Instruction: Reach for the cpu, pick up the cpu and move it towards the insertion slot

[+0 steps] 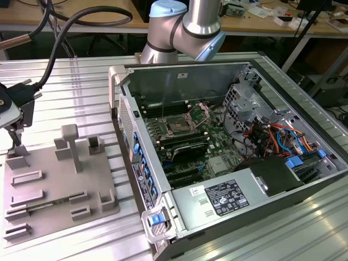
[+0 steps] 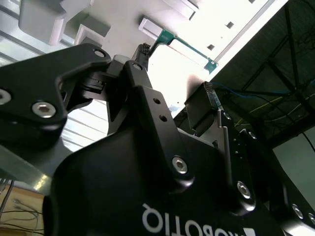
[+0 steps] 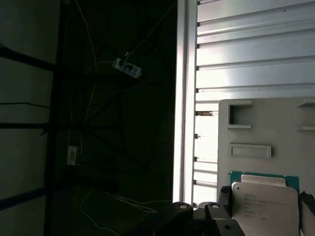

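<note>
The cpu [image 3: 266,206], a silvery square chip with a green rim, sits between my gripper's [image 3: 266,199] two dark fingers in the first wrist view. They press against its opposite edges. In the second wrist view the cpu's green edge [image 2: 187,47] spans the gap from one fingertip [image 2: 144,49] to the other. My gripper [image 1: 14,142] hangs at the exterior view's far left, just over the grey fixture plate [image 1: 60,190]. The insertion slot [image 1: 178,126], with a dark centre and shiny frame, lies on the green board inside the open computer case, well to the exterior view's right of my gripper.
Grey blocks and posts [image 1: 70,144] stand up from the fixture plate. The computer case wall [image 1: 122,109] rises between the plate and the board. A thick black cable [image 1: 60,43] loops over the ribbed metal table. The arm's base [image 1: 185,27] stands behind the case.
</note>
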### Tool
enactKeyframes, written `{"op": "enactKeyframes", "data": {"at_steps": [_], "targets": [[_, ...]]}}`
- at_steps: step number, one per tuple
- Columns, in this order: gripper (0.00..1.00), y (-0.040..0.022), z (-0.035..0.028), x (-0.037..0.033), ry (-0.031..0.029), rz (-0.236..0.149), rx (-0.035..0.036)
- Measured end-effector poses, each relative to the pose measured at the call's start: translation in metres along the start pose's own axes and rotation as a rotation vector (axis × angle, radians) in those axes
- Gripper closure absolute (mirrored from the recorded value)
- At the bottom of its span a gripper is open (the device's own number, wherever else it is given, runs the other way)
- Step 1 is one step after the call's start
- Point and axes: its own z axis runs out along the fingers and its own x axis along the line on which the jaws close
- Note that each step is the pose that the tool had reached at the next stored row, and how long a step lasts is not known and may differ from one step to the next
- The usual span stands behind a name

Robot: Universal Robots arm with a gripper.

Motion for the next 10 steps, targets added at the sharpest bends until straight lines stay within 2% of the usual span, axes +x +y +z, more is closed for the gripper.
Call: {"op": "enactKeyframes", "data": {"at_steps": [10], "targets": [[0.45,0.0007,-0.0136,0.0003,0.0001,0.000,0.0000]]}}
